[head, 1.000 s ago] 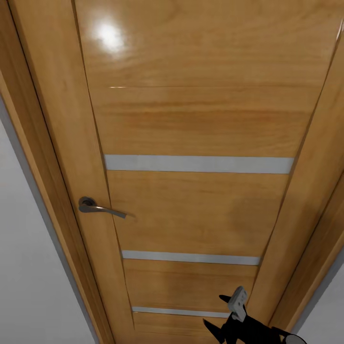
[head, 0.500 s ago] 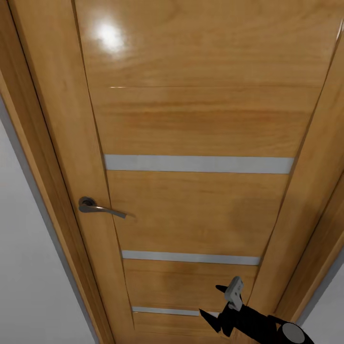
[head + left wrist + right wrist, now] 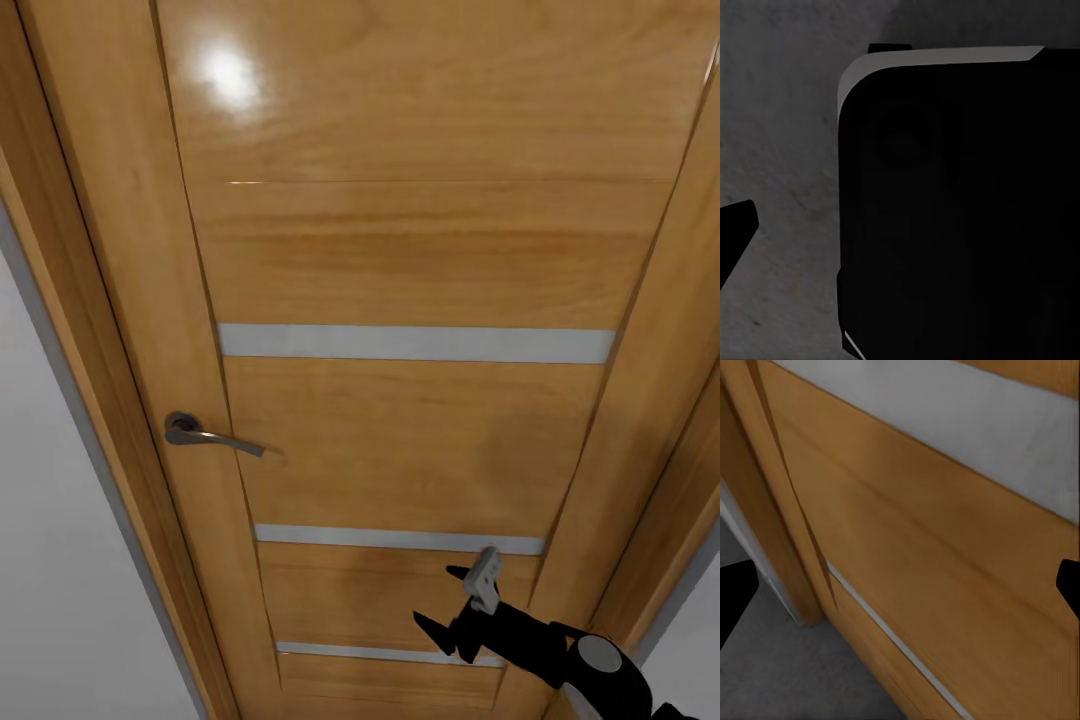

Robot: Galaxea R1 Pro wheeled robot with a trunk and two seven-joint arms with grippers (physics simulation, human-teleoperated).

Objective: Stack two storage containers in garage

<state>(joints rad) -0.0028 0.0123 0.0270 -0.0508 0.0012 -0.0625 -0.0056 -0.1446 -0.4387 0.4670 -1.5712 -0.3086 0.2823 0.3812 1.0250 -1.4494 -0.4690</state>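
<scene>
Head view: closed wooden door [image 3: 400,260] w/ 3 pale horizontal strips [image 3: 415,343] fills most of the frame, set in a matching wood frame [image 3: 95,300]. Metal lever handle [image 3: 205,433] sits on the door's left side, approx mid-height. Pale grey wall [image 3: 50,560] at lower left.

Right tool [image 3: 440,605] is raised at lower right, in front of the door's lower panels; its 2 black fingers are spread apart, nothing between them. Right wrist view: same door up close, fingertips [image 3: 736,592] wide at both edges, grey floor [image 3: 772,675] by the door's base.

Left wrist view: dark mottled concrete floor [image 3: 780,135] beside a big black robot body part [image 3: 960,202]; 1 black fingertip [image 3: 735,229] visible, can't tell if left tool is spread or pressed together.

Containers: not visible here, can't tell where they are.
</scene>
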